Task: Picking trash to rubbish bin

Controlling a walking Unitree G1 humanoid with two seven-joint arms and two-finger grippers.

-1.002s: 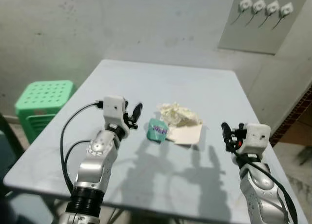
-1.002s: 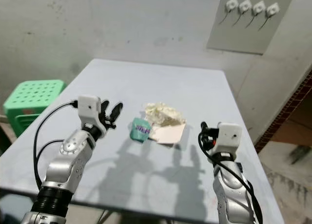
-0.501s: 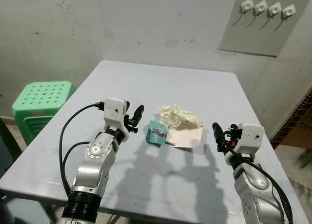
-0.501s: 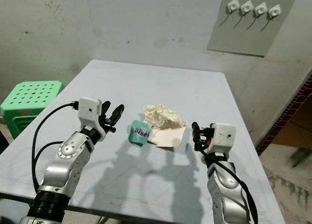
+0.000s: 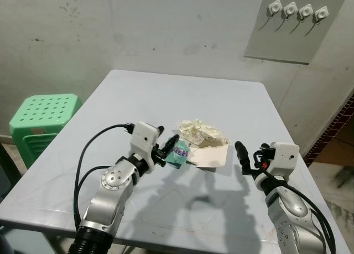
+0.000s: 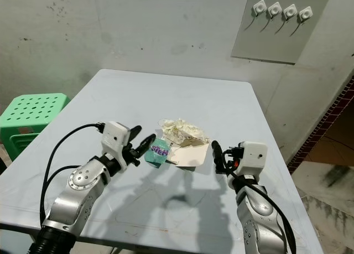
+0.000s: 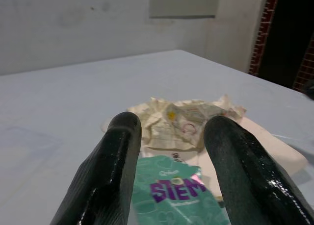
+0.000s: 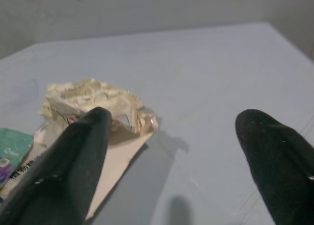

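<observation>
A green packet [image 5: 180, 151] printed "STEM" lies mid-table, touching a flat beige card [image 5: 213, 155] and a crumpled paper wad [image 5: 200, 131] behind it. My left gripper [image 5: 167, 141] is open, low over the table at the packet's left edge. In the left wrist view the packet [image 7: 176, 195] lies between the two black fingers [image 7: 110, 171], with the wad [image 7: 184, 119] beyond. My right gripper [image 5: 246, 154] is open just right of the card, holding nothing. In its wrist view the wad [image 8: 98, 105] and the card [image 8: 115, 161] lie ahead.
The grey table [image 5: 166, 93] stands against a bare wall. A green plastic stool [image 5: 41, 117] is on the floor at the left. A panel with several sockets [image 5: 293, 10] hangs on the wall at the back right.
My left gripper has moved right, up to the green packet. My right gripper has edged left towards the card. The camera has shifted slightly.
</observation>
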